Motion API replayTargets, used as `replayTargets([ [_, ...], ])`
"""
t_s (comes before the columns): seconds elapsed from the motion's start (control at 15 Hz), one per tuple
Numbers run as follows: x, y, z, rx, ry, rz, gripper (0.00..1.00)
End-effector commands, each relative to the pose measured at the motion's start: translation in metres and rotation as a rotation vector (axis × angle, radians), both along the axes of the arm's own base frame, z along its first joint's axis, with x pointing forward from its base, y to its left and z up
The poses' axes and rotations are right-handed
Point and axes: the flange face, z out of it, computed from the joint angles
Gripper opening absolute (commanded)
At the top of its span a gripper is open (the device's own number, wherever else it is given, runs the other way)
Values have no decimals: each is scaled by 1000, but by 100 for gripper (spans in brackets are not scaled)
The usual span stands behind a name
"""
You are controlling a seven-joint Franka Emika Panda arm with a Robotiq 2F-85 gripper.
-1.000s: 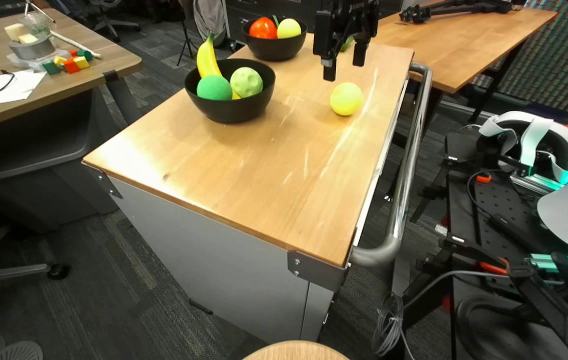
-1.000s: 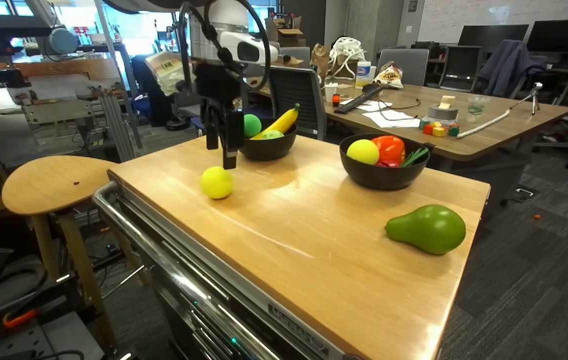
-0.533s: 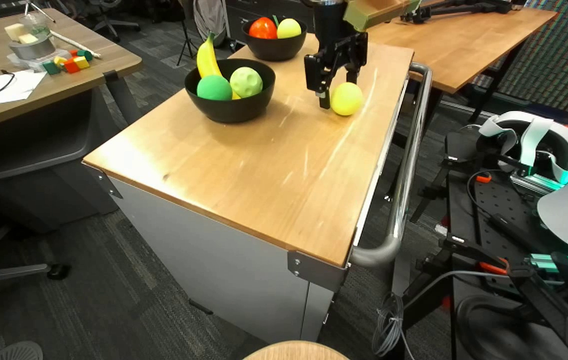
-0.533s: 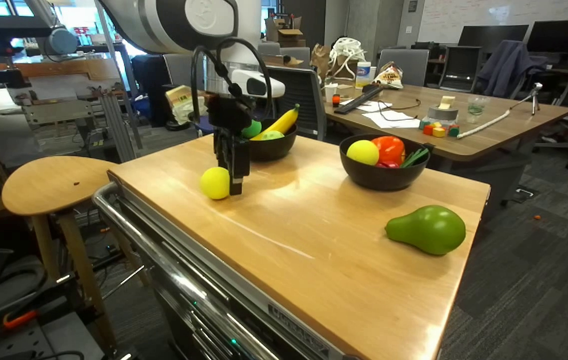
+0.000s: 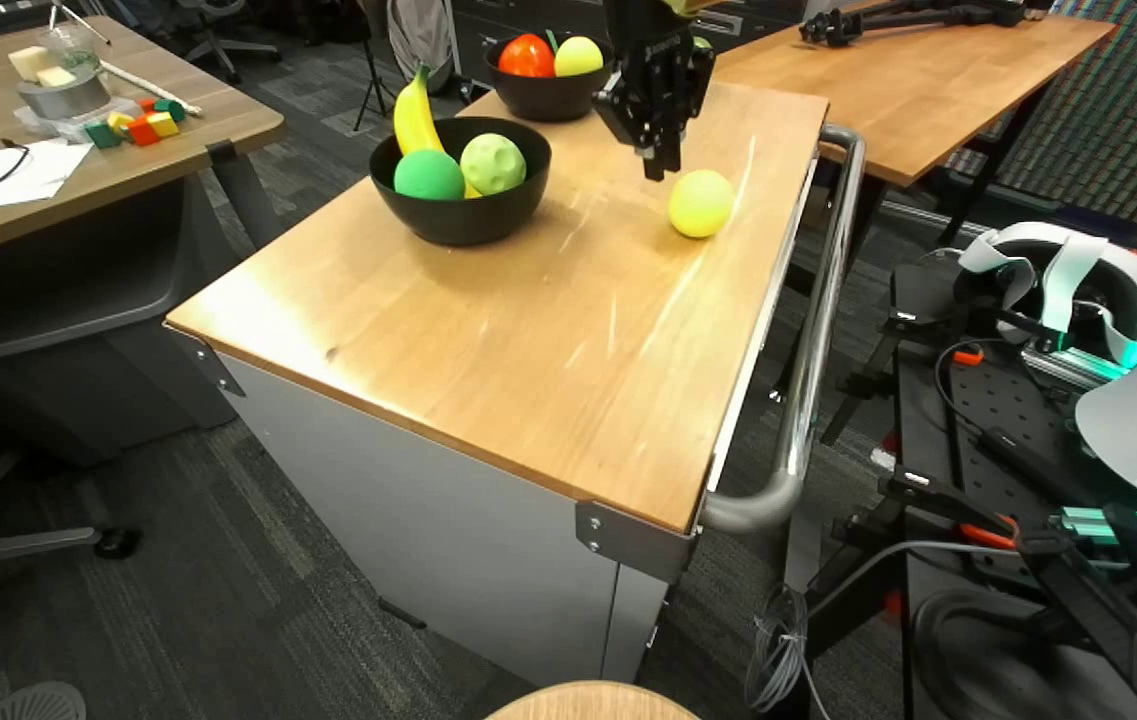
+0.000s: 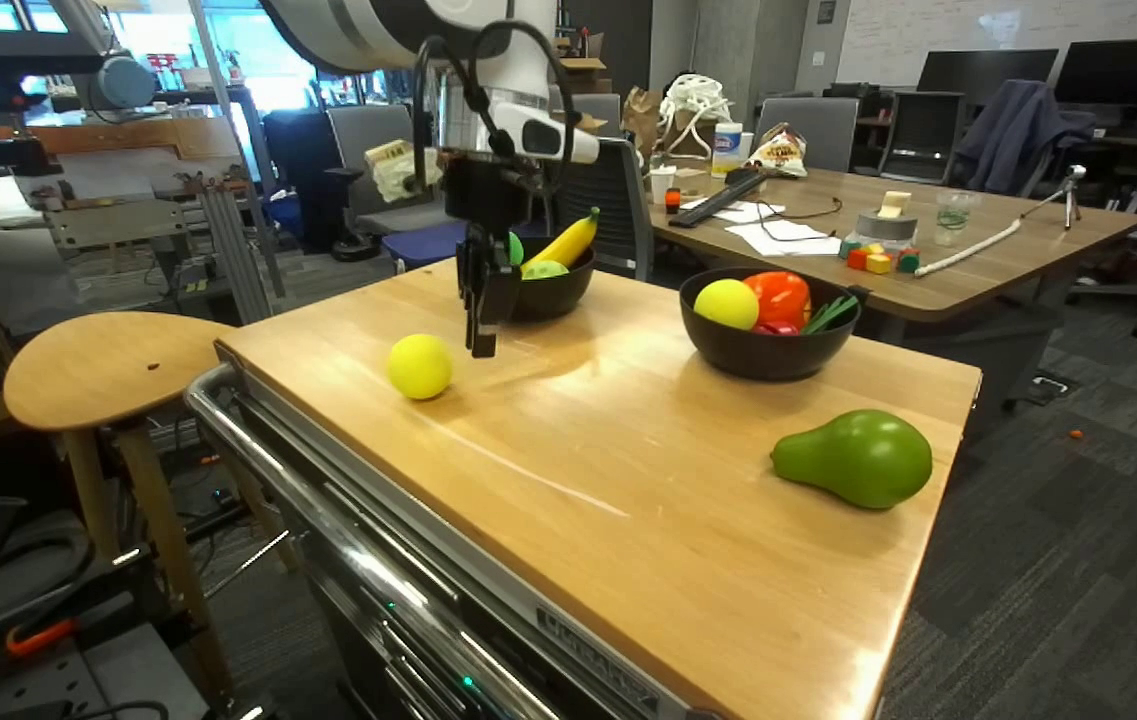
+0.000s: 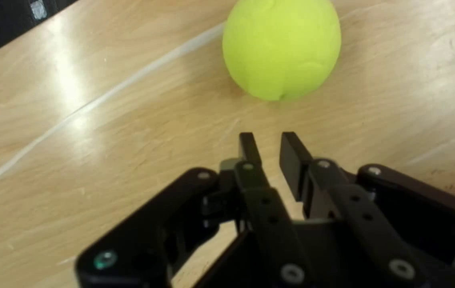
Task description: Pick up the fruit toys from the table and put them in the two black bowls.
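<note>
A rectangular table with a light wood top (image 6: 568, 440) seems mostly worked through, with two pieces left on the bare wood. A tubular grey metal bar (image 5: 823, 300) runs along one edge. On the side away from the bar stand a round matte black bowl (image 5: 473, 222), here the banana bowl, and a matching black bowl (image 6: 766, 360), here the red-fruit bowl.

The black two-fingered gripper (image 7: 268, 140) hangs above the wood between the bar and the banana bowl, its jaws close together with a narrow gap and nothing in it.

A glossy green plastic pear (image 6: 858, 460) lies on its side, well apart from the bar and outside both bowls: left to do.

A curved yellow plastic banana (image 5: 415, 115), done, rises over the banana bowl's rim. A glossy red-orange fruit (image 6: 781, 297), also done, fills part of the red-fruit bowl.

A round yellow-green fruit (image 6: 420, 367) rests on the wood near the bar, apart from the gripper: left to do and probably the present target. The jaws would likely need to spread to take it.

A plain green ball (image 5: 428, 176) and a pitted pale green ball (image 5: 494, 164) lie in the banana bowl, a smooth yellow ball (image 6: 726, 304) in the red-fruit bowl. Smallest there, a red piece (image 6: 776, 328) is half hidden.
</note>
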Motion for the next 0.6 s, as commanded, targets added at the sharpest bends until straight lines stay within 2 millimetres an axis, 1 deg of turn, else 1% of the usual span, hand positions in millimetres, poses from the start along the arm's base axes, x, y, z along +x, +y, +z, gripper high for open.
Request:
replayTargets([
  [0.0, 18, -18, 53, 19, 12, -37, 0],
  [0.07, 23, -26, 64, 16, 12, -44, 25],
  [0.13, 27, -32, 73, 22, 17, -55, 31],
  [0.2, 30, -38, 80, 56, 17, -72, 31],
  [0.27, 32, -42, 85, 73, 20, -87, 39],
  [0.33, 33, -44, 87, 91, 33, -98, 45],
  [0.4, 33, -46, 87, 105, 37, -106, 55],
  [0.53, 33, -45, 82, 111, 45, -117, 68],
])
